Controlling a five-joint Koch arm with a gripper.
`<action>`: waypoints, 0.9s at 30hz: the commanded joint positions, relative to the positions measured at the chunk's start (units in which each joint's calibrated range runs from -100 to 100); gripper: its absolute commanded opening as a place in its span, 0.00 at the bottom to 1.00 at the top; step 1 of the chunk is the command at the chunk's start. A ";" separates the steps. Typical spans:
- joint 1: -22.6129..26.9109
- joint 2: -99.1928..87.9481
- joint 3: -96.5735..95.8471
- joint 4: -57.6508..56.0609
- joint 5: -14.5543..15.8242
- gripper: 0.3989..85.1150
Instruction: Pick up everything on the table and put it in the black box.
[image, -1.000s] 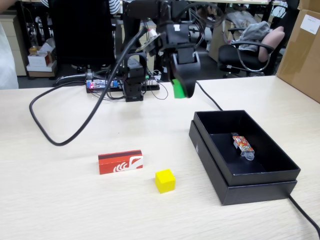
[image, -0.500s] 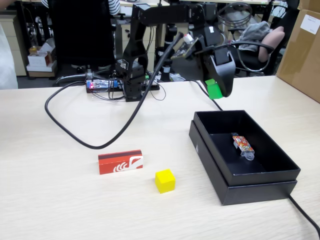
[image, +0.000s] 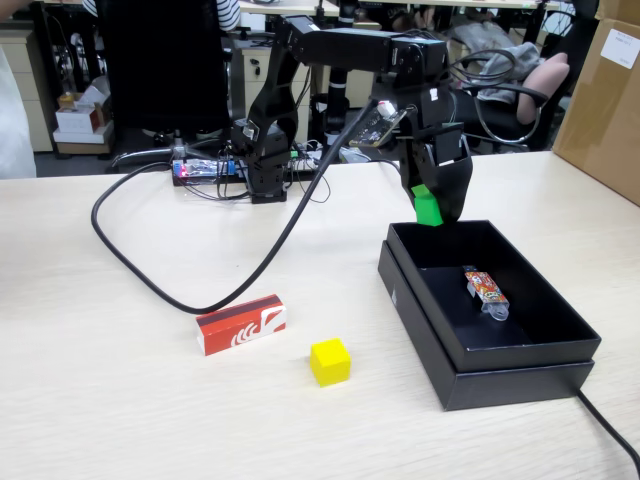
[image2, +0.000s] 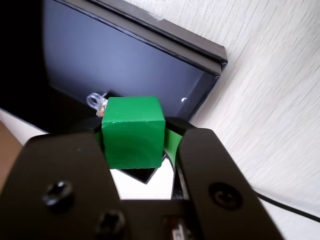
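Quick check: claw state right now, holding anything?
Claw: closed on the green cube, held above the far end of the black box.

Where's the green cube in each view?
Fixed view: green cube upper middle, held in the gripper above the far rim of the black box.
Wrist view: cube at centre, between the jaws, box behind it.
Shared landmark: the patterned tube in the box, its clear end peeking beside the cube.
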 joint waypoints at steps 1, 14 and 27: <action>0.15 -1.54 2.76 -0.19 -0.15 0.31; -0.93 -18.98 0.76 -0.28 -1.47 0.32; -17.92 -27.36 -12.29 0.67 -11.09 0.57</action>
